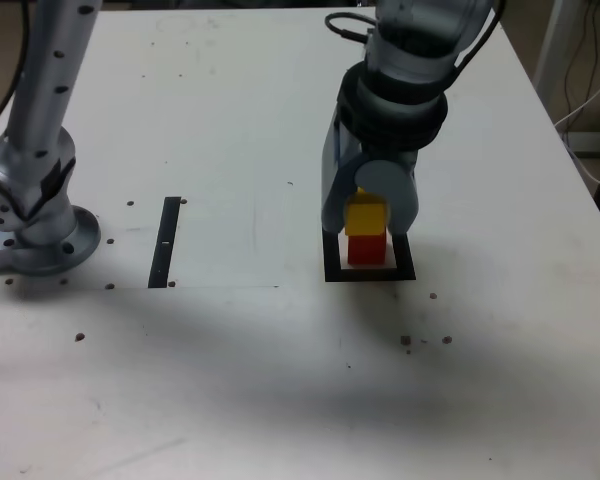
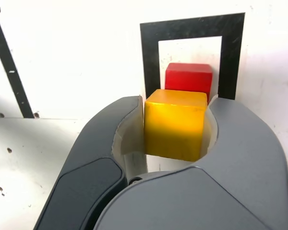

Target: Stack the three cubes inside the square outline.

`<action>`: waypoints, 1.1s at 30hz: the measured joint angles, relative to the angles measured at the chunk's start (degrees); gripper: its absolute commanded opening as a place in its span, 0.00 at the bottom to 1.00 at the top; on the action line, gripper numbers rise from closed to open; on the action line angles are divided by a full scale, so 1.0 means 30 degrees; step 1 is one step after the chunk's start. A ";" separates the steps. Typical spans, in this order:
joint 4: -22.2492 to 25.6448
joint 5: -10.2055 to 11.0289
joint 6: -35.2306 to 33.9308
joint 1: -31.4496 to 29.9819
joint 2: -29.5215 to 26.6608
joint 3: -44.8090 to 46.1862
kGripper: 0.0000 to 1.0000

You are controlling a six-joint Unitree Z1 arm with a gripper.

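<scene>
while the arm reaches steeply down from the far side of the tabletop point(image 1: 280, 380), its pincer point(image 1: 368, 215) points downward, clamped on the yellow cube point(image 2: 174, 124) from both sides. that cube sits directly over the red cube point(image 1: 367, 248), which stands inside the square outline point(image 1: 370, 273); whether they touch is unclear. a thin black strip point(image 1: 166, 243) lies well apart toward the exterior view's left, near the arm's base point(image 1: 42, 240).
</scene>
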 measured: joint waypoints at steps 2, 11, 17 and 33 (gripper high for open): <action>-0.0035 0.0018 0.0228 0.0231 0.0052 0.0000 0.33; -0.0035 0.0087 0.0899 0.1036 0.0439 -0.0484 0.33; -0.0030 -0.0014 0.0926 0.0982 0.0555 -0.0514 0.33; 0.0006 -0.0360 0.0484 0.0396 0.0573 -0.0006 0.52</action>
